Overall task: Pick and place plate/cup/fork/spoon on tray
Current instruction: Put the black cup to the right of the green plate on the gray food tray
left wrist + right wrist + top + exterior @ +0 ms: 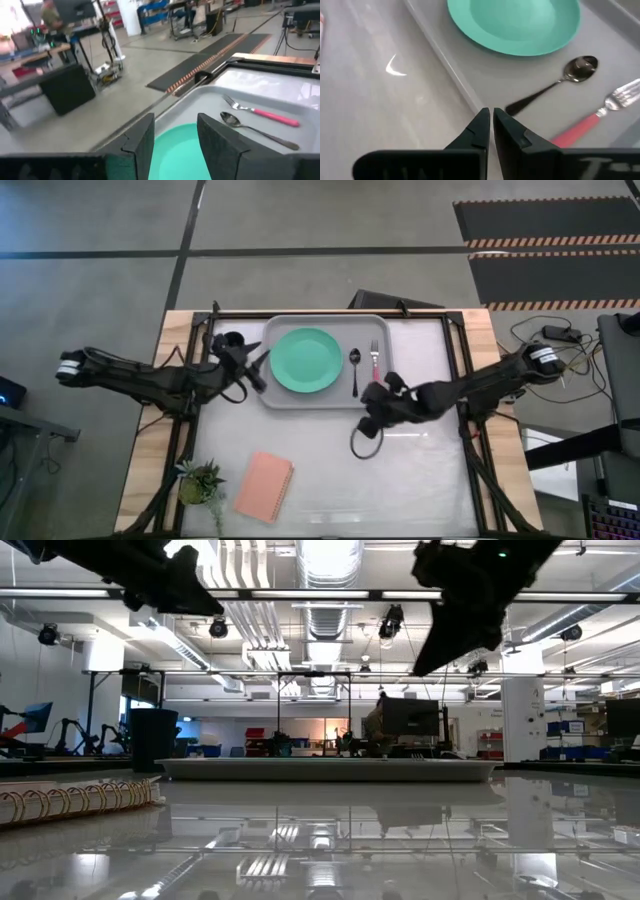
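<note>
The tray (283, 395) sits at the far middle of the surface (420, 480), and it's filling up: the mint-green plate (306, 360) lies flat in its left part, the black spoon (354, 370) just right of the plate, and the fork (375, 361) beside that, tines pointing away and pink handle toward the near rim. Spoon and fork lie close together but apart. The cup (153, 740) is hard to find from above, tucked under the left arm by the tray's left edge; the low view shows it as a dark cylinder standing left of the tray, off it.

The left claw (175, 145) hovers over the tray's left rim, fingers parted with nothing between them, the plate showing through the gap. The right claw (491, 131) hangs above the tray's near rim, close to the spoon and fork handles, its fingers pressed nearly together and empty.

Near the front left of the surface lie a salmon-pink pad (264, 487) and a small potted plant (199, 480), well clear of the tray. In the low view both arms are cut off at the top.
</note>
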